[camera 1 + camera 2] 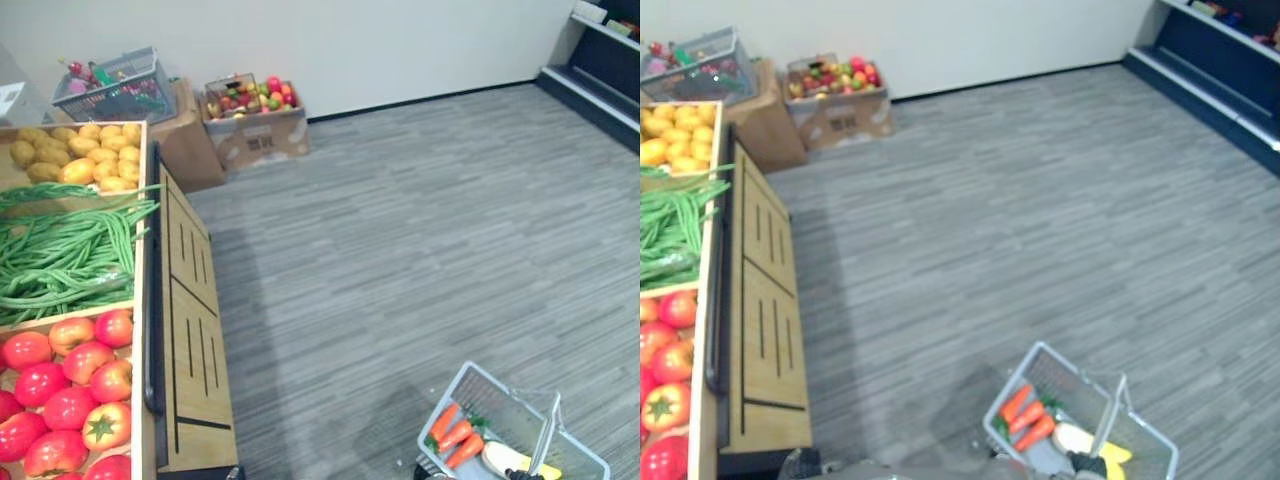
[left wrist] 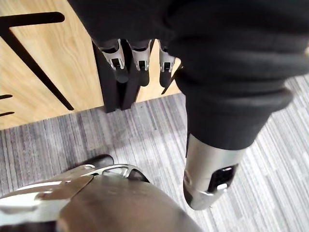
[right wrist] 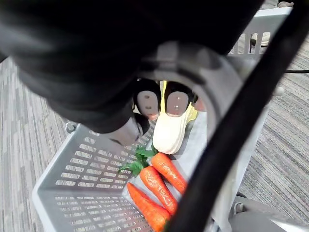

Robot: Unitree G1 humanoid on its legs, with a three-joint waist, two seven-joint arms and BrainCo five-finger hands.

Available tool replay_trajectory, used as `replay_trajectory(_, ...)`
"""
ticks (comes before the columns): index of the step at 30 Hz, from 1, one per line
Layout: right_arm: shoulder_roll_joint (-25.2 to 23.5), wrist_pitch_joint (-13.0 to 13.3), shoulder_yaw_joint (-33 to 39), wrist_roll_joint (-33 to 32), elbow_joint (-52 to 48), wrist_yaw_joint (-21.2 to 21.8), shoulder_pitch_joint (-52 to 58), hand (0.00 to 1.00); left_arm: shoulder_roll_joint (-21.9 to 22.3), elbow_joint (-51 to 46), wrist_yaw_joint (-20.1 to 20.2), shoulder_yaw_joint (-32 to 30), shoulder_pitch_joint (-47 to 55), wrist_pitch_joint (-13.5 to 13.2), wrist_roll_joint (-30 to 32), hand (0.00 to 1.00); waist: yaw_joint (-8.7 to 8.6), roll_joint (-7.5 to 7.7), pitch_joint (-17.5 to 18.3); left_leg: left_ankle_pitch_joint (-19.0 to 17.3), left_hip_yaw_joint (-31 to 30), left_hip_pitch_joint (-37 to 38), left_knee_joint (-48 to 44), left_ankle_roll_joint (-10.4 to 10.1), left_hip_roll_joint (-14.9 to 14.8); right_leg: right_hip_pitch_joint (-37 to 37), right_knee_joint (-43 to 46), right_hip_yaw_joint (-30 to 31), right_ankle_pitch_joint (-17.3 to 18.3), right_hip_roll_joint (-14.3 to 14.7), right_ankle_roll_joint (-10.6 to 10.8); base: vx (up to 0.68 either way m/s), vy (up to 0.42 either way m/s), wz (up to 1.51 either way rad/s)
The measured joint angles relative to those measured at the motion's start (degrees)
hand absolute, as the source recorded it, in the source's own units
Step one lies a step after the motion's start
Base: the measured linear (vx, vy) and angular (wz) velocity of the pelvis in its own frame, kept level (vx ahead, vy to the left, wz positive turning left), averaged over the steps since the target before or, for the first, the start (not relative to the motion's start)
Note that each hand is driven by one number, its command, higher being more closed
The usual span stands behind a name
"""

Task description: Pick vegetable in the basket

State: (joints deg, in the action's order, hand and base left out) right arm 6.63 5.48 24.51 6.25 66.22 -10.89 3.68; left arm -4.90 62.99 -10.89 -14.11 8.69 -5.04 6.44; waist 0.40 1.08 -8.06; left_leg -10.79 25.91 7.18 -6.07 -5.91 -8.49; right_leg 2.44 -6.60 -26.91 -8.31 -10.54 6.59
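Note:
A grey plastic basket hangs low at my right side over the carpet. In it lie three carrots with green tops and a pale yellow-white vegetable. The carrots lie toward the basket's left end. My right hand is shut on the basket's handle, its fingers curled round the light grey bar. My left hand hangs with relaxed, straight fingers beside the wooden stand and holds nothing.
The wooden produce stand on my left holds potatoes, green beans and tomatoes. Cardboard boxes with fruit and another grey basket stand by the far wall. A dark shelf is at far right.

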Motion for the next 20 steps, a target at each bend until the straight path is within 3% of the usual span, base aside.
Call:
replay_trajectory(11, 0.06, 0.08, 0.77, 0.53, 0.04, 1.49, 1.14, 1.0, 0.08, 3.03, 2.36, 0.65, -0.12, -0.04, -6.09, 0.0, -0.15, -0.64, 1.88, 0.06, -2.71, 0.98, 0.04, 0.09, 0.87, 2.48, 0.0, -2.35, 0.0, -0.9, 0.01, -0.02, 0.002, 0.1)
replay_trajectory(20, 0.07, 0.02, -0.33, 0.51, 0.21, 1.51, 1.52, 1.0, -0.12, 3.25, 2.39, 1.54, 0.04, -0.06, -6.33, 0.0, 0.02, -0.65, 2.86, 0.17, -3.15, 0.9, 0.25, 0.25, 1.12, 2.6, 0.0, -2.75, 0.01, -1.01, 0.08, -0.01, 0.003, 0.04)
